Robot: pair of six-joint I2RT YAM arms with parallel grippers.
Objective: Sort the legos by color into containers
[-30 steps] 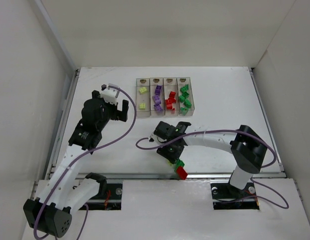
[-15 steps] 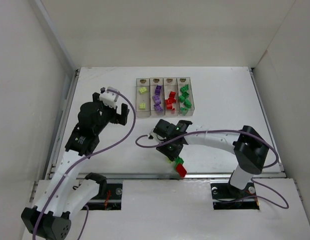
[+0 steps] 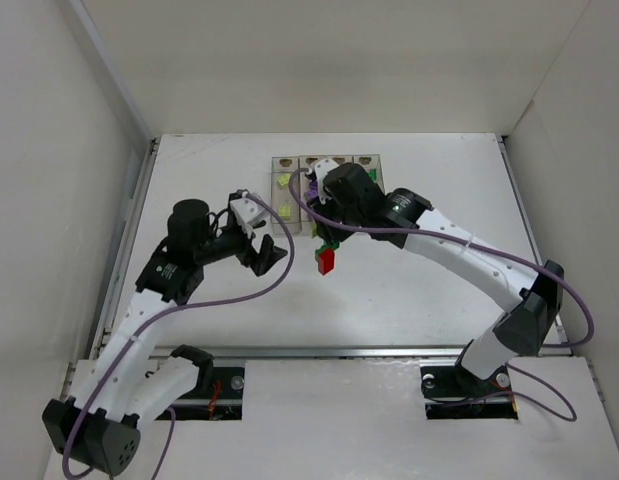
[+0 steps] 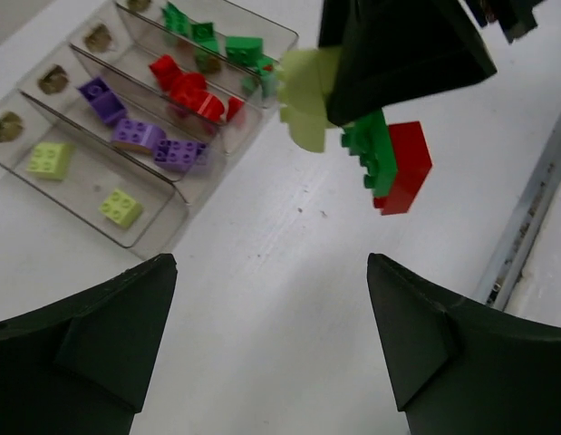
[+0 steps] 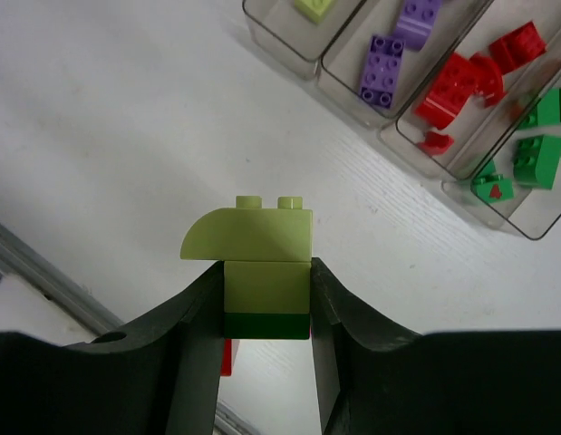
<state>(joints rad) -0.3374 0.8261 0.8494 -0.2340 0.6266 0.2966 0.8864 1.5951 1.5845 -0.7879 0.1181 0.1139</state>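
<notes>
- My right claw [image 5: 266,308] pinches the stacked legos [image 5: 260,245], pale yellow-green over green over red, above the worktop [image 3: 429,290] and just short of the containers [image 4: 162,213].
- My left claw [image 4: 271,344] stands spread, facing that stack.
- Open worktop lies nearer the arm bases.

From above, the right arm [image 3: 439,236] hides most of the containers [image 3: 281,196].

**Colours of the legos and their containers.**
Stacked legos [image 4: 375,154]: pale yellow-green, green, red. Clear containers [image 4: 81,186] with tan end pieces [image 4: 6,127] hold, bin by bin, yellow-green, purple, red and green bricks; the table [image 3: 409,300] is white.
</notes>
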